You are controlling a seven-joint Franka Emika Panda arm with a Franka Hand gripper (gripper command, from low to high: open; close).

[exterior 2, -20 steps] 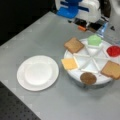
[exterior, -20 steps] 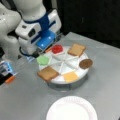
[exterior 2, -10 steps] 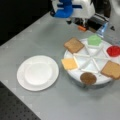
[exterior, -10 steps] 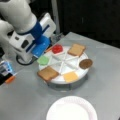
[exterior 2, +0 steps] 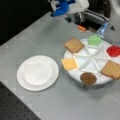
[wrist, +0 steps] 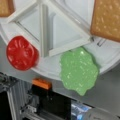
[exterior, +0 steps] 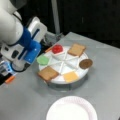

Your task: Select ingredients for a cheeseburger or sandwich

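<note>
Ingredients are all sitting in a white divided tray [exterior: 65,65] on the grey bench [exterior: 105,82], one to a wedge, and no sandwich is standing anywhere yet. In both front views the pieces are lying around the rim: a red round [exterior: 57,49], a green round [exterior: 43,60], one toast square [exterior: 76,49] at the far side, another toast square [exterior: 48,73] at the near side, a dark brown patty disc [exterior: 86,63] and a yellow-orange cheese square [exterior: 70,76]. A white paper plate [exterior 2: 37,72] is resting bare on the bench, apart from the tray. In a front view the arm's blue and white wrist [exterior: 28,47] is hanging to the left of the tray, nearest the green round, touching nothing. The hand itself is showing in the front views, and its fingers are apart. The wrist view is looking down at a slant on the green round [wrist: 78,70] and the red round [wrist: 21,52], both lapping over the tray's rim.
</note>
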